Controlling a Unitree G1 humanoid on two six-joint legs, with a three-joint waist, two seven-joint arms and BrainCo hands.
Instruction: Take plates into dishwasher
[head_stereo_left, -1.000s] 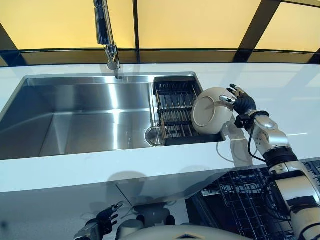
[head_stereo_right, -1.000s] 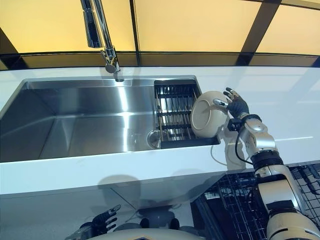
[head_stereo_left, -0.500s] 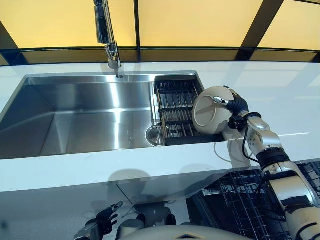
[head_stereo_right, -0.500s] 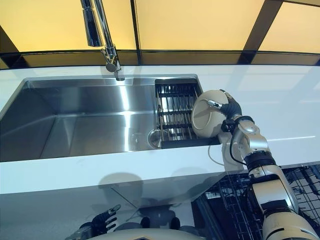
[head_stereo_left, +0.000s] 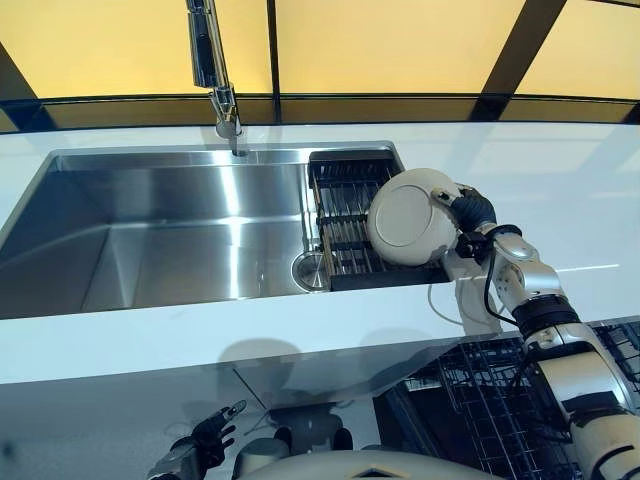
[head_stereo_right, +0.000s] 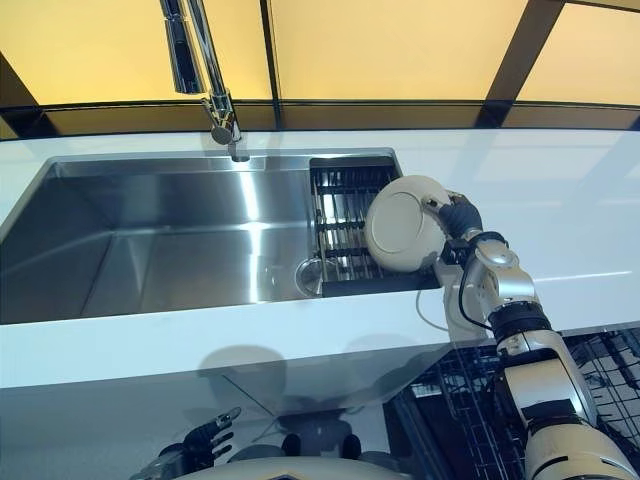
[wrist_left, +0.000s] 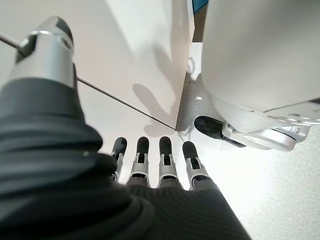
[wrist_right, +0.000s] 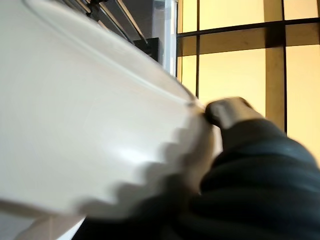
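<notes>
A white round plate stands tilted on edge over the right end of the black dish rack in the sink, with its underside turned toward me. My right hand grips its right rim, thumb over the edge and fingers behind it. In the right wrist view the plate fills most of the picture, with my thumb pressed on its rim. My left hand hangs low below the counter, its fingers straight and holding nothing.
The steel sink lies left of the rack, with the tap behind it. A white counter runs around the sink. The dishwasher's dark wire basket stands pulled out below the counter at lower right.
My right hand went from spread beside the plate to gripping its rim. The plate tipped left, still showing its round base ring.
</notes>
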